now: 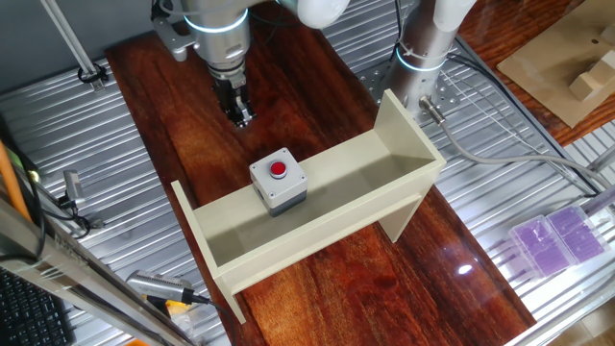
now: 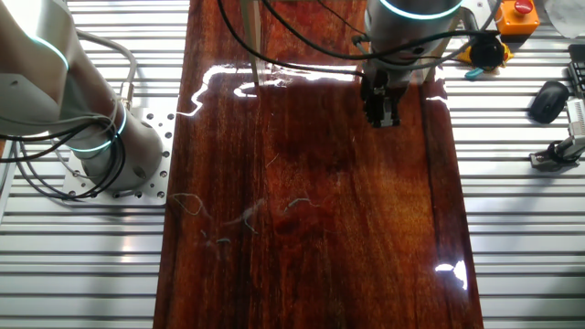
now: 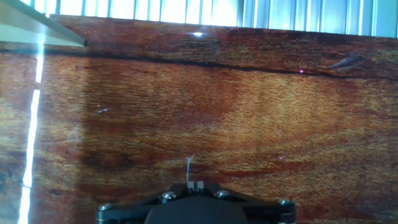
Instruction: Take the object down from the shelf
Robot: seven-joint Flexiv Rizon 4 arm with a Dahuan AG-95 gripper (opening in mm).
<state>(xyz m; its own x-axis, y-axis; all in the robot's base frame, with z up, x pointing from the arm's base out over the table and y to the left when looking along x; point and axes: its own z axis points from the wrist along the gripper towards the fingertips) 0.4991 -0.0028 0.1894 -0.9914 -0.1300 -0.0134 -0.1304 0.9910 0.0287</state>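
The object, a small grey box with a red button on top, stands on the rear rim of the shelf, a long beige trough with tall end panels lying across the wooden table. My gripper hangs over the table behind the shelf, apart from the box, with its fingers together and nothing between them. In the other fixed view the gripper is near the table's far right; the box is out of view there. In the hand view the fingertips touch over bare wood, and a beige shelf edge shows at top left.
A second arm's base stands on the metal bench beside the shelf's right end, with cables trailing. Purple cases lie at the right, tan wooden blocks at far right. An orange button box and a mouse sit off the table.
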